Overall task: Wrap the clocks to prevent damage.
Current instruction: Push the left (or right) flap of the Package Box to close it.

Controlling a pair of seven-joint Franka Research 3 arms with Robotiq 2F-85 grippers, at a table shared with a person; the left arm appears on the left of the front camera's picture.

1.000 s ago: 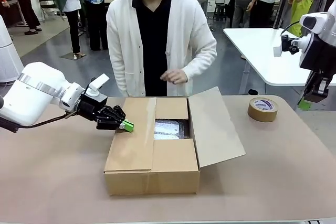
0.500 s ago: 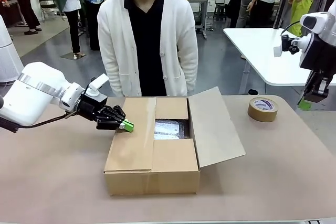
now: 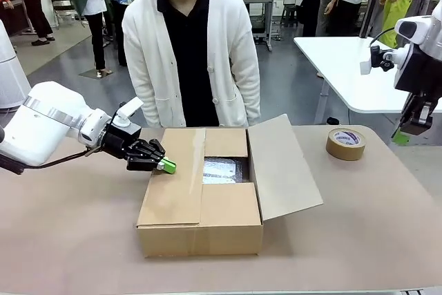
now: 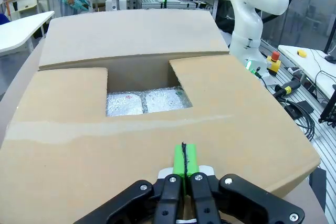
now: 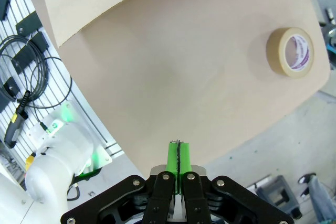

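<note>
Worktop (image 3: pixel 69 240): a brown surface that carries the box and the tape.
Person (image 3: pixel 190 53): stands at the far edge. A second ago one hand was raised above the box; now both arms hang down and the body is upright, nearer the edge.
Cardboard box (image 3: pixel 200 219): sits mid-worktop toward the near edge. Its left flap is folded flat, its right flap slopes up and outward, and the middle is open.
Left gripper (image 3: pixel 166 165): clenched on nothing, green pads pressed together. The tip is at the left flap's outer edge; whether it touches cannot be told. It has not moved.
Right gripper (image 3: pixel 400 136): clenched and empty, hanging above the worktop's right edge, likewise unmoved.
Wrapped clocks (image 3: pixel 224 169): two silvery bubble-wrap bundles lie side by side inside the box, seen through the gap.
Packing tape roll (image 3: pixel 346 144): lies flat near the far right corner, well apart from the box.
Meaning: with the hand withdrawn and the bundles packed, the wrapping looks finished; closing the flaps and taping seem to be what is left.
</note>
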